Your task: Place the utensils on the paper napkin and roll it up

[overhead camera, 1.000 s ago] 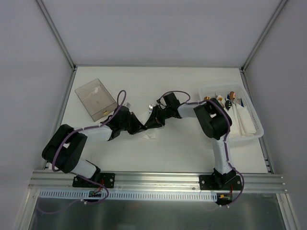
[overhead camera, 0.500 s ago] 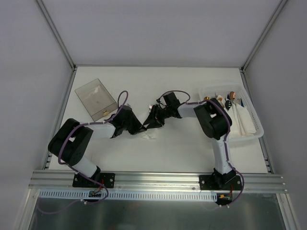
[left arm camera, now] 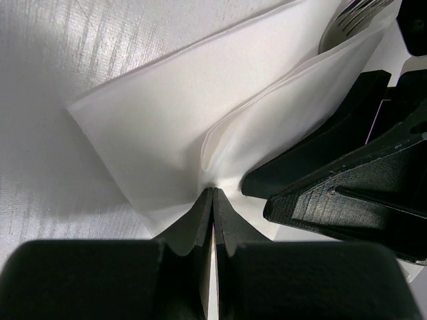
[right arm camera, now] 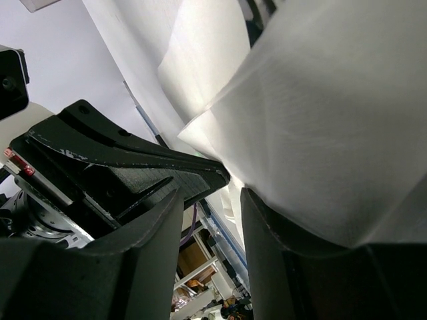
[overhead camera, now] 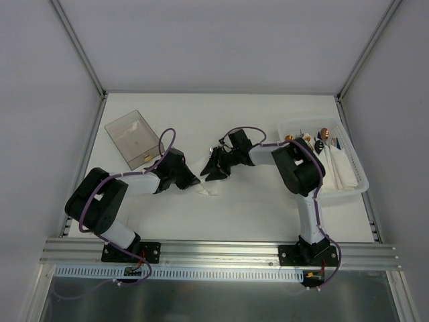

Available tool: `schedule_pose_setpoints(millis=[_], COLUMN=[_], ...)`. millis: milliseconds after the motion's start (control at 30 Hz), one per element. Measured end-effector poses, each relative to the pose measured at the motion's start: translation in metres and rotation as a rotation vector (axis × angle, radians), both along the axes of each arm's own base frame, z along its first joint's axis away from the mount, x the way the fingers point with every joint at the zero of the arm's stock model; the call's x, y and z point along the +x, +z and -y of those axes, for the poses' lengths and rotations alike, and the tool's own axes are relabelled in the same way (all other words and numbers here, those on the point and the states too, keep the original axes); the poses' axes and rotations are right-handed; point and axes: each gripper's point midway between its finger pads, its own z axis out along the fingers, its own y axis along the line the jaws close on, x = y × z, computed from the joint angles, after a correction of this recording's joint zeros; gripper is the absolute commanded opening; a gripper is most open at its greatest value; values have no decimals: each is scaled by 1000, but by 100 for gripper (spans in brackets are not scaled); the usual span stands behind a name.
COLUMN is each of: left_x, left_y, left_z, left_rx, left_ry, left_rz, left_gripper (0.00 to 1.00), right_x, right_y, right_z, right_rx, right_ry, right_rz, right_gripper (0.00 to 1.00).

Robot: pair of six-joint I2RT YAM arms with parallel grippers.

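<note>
The white paper napkin [left arm camera: 167, 120] lies folded on the table between the two grippers and shows in the top view [overhead camera: 208, 191] as a small white patch. Silver fork tines [left arm camera: 352, 13] stick out of its far fold; no knife shows. My left gripper [left arm camera: 213, 191] is shut on a pinched crease of the napkin; in the top view it [overhead camera: 192, 181] is just left of the paper. My right gripper [right arm camera: 212, 200] is open, with the napkin [right arm camera: 320, 120] draped against the outside of one finger. In the top view it [overhead camera: 214, 171] hovers at the napkin's far edge.
A white plastic tray [overhead camera: 358, 182] at the right holds more napkins, cutlery and small gold round items. A clear plastic box [overhead camera: 133, 138] stands at the back left. The two grippers are almost touching over the napkin.
The right gripper has opened a little wider, and the two grippers are still close together. The napkin stays in place.
</note>
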Motion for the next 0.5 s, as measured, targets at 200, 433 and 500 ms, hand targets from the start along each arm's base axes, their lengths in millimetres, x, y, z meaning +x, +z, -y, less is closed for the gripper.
schedule_pose_setpoints(millis=[200, 433, 500], left_x=[0, 0, 0], left_y=[-1, -1, 0], left_z=[0, -1, -1], left_rx=[-3, 4, 3], left_ry=[-2, -4, -9], left_rz=[-7, -12, -17], left_gripper=[0, 0, 0], right_x=[7, 45, 54], right_y=[11, 46, 53], right_z=[2, 4, 7], right_rx=[19, 71, 66], right_ry=[14, 50, 77], right_rz=[2, 154, 224], right_gripper=[42, 23, 15])
